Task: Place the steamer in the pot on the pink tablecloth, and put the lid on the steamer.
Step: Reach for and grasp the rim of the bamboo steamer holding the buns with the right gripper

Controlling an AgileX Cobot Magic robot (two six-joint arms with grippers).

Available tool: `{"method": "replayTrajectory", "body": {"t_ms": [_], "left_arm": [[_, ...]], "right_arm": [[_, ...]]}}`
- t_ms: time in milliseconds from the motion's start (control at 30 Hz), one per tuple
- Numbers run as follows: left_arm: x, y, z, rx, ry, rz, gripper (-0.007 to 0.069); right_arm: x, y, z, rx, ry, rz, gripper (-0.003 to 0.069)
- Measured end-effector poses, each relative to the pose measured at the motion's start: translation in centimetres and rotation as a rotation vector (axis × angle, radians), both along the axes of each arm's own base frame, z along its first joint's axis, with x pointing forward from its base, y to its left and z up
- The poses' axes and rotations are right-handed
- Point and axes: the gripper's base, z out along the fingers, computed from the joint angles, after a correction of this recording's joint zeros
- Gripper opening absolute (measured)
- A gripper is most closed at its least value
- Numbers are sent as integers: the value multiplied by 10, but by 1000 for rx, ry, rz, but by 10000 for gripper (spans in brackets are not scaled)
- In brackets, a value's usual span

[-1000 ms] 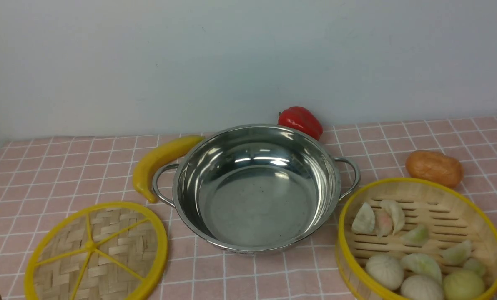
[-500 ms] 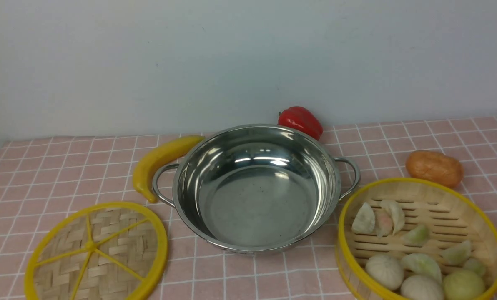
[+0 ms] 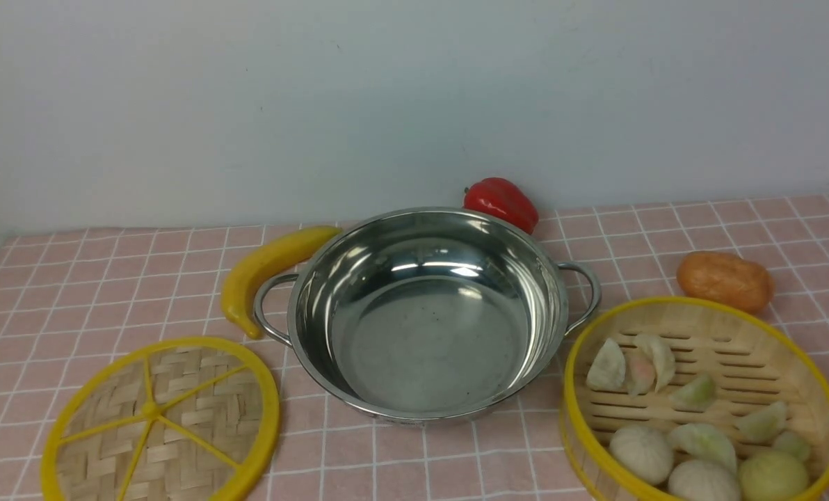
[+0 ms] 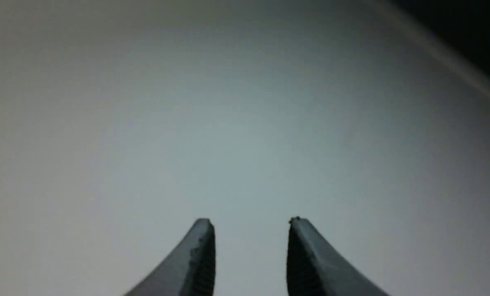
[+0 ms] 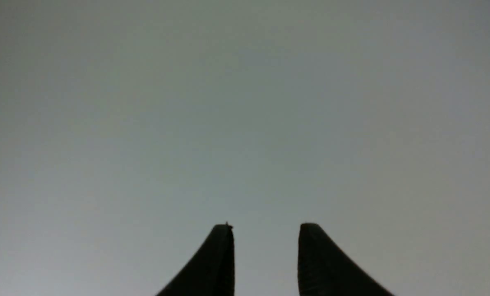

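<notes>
The empty steel pot [image 3: 428, 313] stands in the middle of the pink tablecloth [image 3: 94, 292]. The steamer [image 3: 699, 400], a yellow-rimmed bamboo basket holding several dumplings and buns, stands to the pot's right at the near edge. The flat woven lid [image 3: 161, 421] lies to the pot's left at the near edge. Neither gripper shows in the front view. My left gripper [image 4: 251, 222] is open and empty, with only a blank grey surface before it. My right gripper [image 5: 265, 226] is open and empty, also facing a blank grey surface.
A yellow banana [image 3: 265, 271] lies against the pot's left handle. A red pepper [image 3: 501, 202] sits behind the pot by the wall. A brown potato [image 3: 724, 280] lies behind the steamer. A pale wall closes the back.
A dark tip at the bottom left corner of the front view a second ago has gone out of view. Nothing on the cloth has moved.
</notes>
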Motion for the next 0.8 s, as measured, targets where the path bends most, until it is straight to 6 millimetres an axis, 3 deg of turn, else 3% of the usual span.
{"method": "replayTrajectory", "body": {"t_ms": [67, 100, 167, 233, 267, 367, 400, 433, 467, 500, 633, 667, 800], "left_arm": [[-15, -6, 45, 109, -21, 70, 243], [-17, -6, 48, 116, -21, 76, 243], [-15, -9, 80, 209, 107, 146, 243], [-11, -10, 102, 268, 226, 198, 243], [1, -9, 111, 308, 346, 230, 243], [14, -6, 116, 356, 545, 267, 243], [31, -2, 115, 381, 729, 278, 243], [42, 0, 110, 389, 851, 272, 243], [44, 1, 107, 390, 896, 270, 243], [61, 3, 94, 394, 1080, 248, 243], [91, 7, 57, 395, 1508, 175, 243], [105, 8, 40, 400, 1686, 135, 243], [133, 10, 11, 415, 1997, 67, 243]], "right_arm": [[-22, 1, 49, -186, -144, -156, 240], [-24, 2, 53, -200, -155, -162, 240], [-40, 13, 101, -465, -218, -310, 240], [-42, 23, 132, -677, -193, -381, 240], [-37, 29, 149, -797, -129, -394, 240], [-21, 32, 159, -890, 17, -355, 240], [-2, 30, 162, -909, 204, -270, 240], [11, 28, 159, -906, 327, -215, 240], [11, 28, 160, -907, 324, -218, 240], [34, 25, 148, -892, 536, -120, 240], [85, 22, 101, -861, 1030, 144, 240], [98, 22, 88, -869, 1144, 215, 240], [144, 27, 41, -908, 1476, 513, 240]]}}
